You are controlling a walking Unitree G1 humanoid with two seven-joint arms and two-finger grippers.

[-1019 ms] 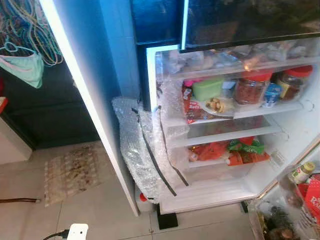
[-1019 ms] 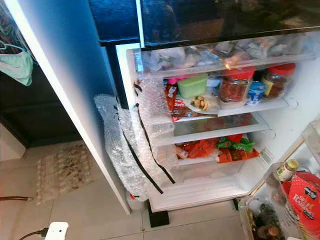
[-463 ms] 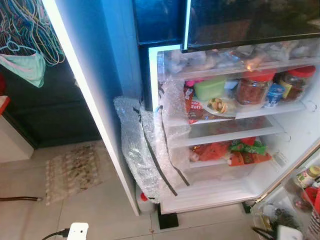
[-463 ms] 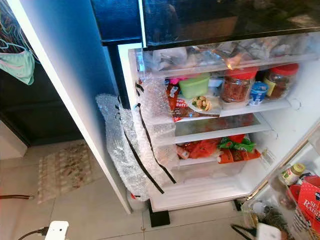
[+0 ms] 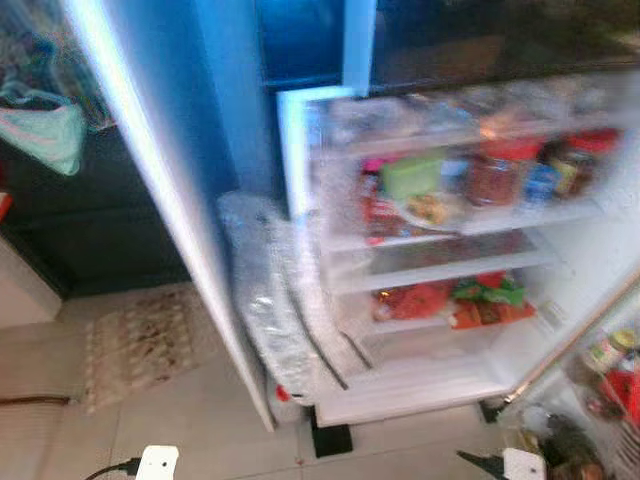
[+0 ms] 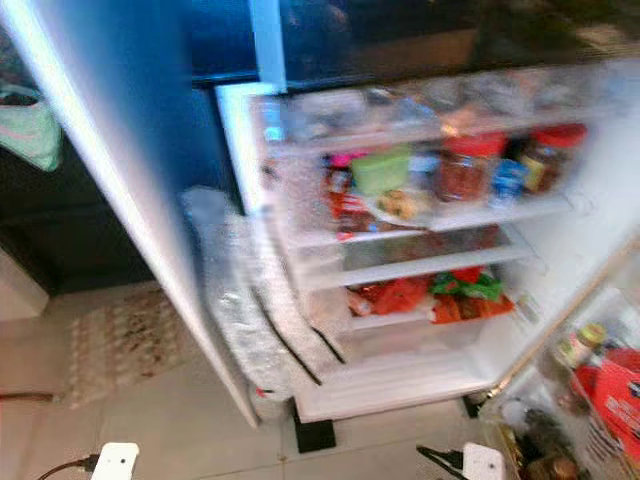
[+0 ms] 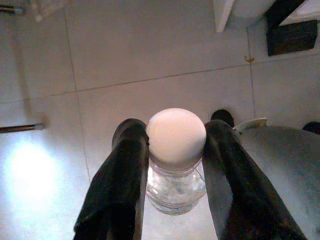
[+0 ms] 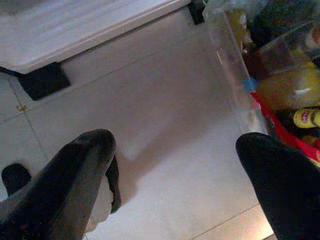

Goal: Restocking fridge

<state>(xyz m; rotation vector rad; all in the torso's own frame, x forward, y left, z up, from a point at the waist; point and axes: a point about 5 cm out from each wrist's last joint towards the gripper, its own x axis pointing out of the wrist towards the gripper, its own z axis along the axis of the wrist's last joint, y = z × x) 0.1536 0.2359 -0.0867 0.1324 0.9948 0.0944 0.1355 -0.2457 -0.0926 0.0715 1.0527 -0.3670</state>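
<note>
My left gripper [image 7: 175, 132] is shut on a clear glass bottle [image 7: 175, 192] with a round white lid [image 7: 176, 135], holding it above the tiled floor. My right gripper [image 8: 175, 145] is open with nothing between its fingers, low over the floor beside the fridge door's bin [image 8: 235, 70]. Its black cable and white wrist piece [image 5: 505, 463] show at the bottom right of the eye views. The fridge [image 5: 450, 250] stands open, its shelves holding red-lidded jars [image 5: 505, 175], a green box [image 5: 412, 175] and red and green packets [image 5: 450, 298].
The open right door's bins [image 5: 600, 370] hold bottles and a red carton. A tall white panel [image 5: 180, 220] and bubble wrap [image 5: 265, 300] stand left of the fridge. A small mat [image 5: 140, 335] lies on the floor. A black fridge foot [image 5: 330, 438] is below.
My right gripper has come into the bottom right of the eye view and moved left. The whole picture has shifted slightly and blurred, so the camera is moving.
</note>
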